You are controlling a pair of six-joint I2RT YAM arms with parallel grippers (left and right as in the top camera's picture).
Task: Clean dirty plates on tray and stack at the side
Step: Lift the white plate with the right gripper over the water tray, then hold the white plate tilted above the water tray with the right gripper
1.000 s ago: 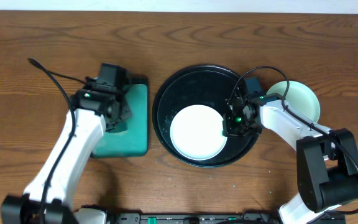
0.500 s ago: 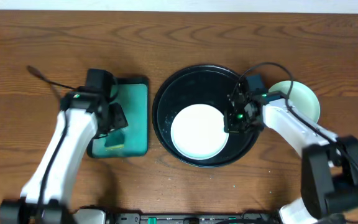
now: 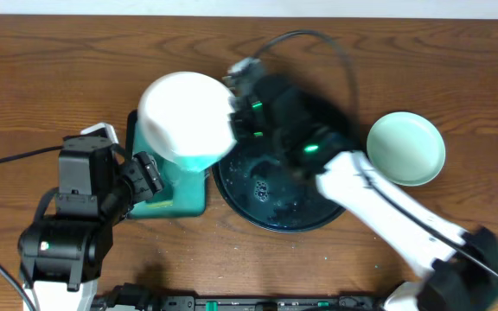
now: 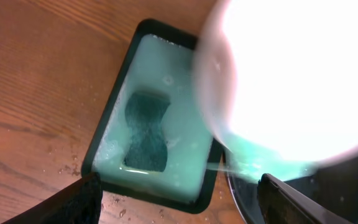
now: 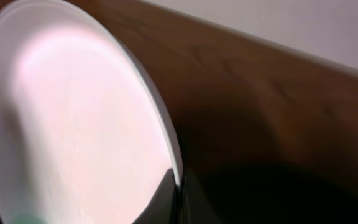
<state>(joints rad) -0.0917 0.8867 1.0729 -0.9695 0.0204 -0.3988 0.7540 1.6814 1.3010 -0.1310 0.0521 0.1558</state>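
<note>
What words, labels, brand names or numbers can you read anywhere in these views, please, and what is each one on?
None: no readable text, number or sign shows on the lifted plate, the black tray, the second plate, the teal tray or the sponge.

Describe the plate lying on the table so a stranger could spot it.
Find the big round black tray in the middle of the table. Just right of it, on bare wood, lies a pale green plate. The other plate is white and held in the air.
</note>
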